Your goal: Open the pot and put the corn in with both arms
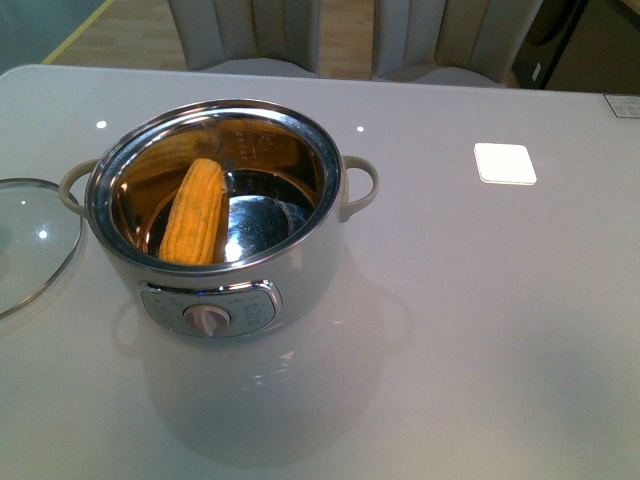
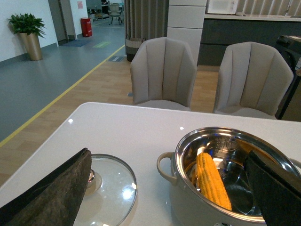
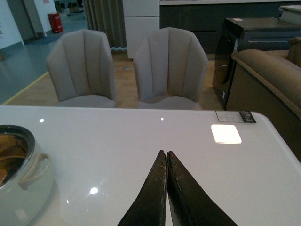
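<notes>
Both grippers sat clear of the work: the left gripper [image 2: 164,197] had its fingers spread wide apart, low in its wrist view, while the right gripper [image 3: 167,188] was pressed together over bare table [image 1: 480,350]. Centre-left in the front view, the pot [image 1: 215,215] stood open with the corn [image 1: 195,212] leaning inside. Left of it lay the glass lid [image 1: 30,240], flat on the table.
</notes>
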Tool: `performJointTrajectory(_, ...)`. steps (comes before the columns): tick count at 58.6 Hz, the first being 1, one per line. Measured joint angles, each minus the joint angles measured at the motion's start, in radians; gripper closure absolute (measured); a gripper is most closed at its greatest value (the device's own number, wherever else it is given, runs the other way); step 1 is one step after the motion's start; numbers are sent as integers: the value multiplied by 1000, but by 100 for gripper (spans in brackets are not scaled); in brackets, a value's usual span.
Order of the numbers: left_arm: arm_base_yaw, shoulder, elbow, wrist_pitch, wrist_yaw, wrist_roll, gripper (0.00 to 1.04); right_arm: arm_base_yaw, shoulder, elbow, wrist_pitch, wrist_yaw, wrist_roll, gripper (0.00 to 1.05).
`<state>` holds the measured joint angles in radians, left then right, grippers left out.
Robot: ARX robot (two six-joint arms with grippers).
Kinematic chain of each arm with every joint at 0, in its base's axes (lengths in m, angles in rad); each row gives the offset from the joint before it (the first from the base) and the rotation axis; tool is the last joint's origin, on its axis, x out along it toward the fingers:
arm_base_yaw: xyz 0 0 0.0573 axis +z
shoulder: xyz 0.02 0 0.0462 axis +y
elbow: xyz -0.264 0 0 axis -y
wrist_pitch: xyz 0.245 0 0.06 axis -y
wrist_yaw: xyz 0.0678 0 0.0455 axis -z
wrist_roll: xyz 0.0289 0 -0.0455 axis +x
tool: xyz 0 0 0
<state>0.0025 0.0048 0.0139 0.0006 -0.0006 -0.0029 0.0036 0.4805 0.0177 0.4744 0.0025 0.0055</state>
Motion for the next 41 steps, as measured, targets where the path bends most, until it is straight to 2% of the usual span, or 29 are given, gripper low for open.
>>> performJointTrajectory(41,0,0,0,0,0,0,7,0,-268,0,-261,0,0,103)
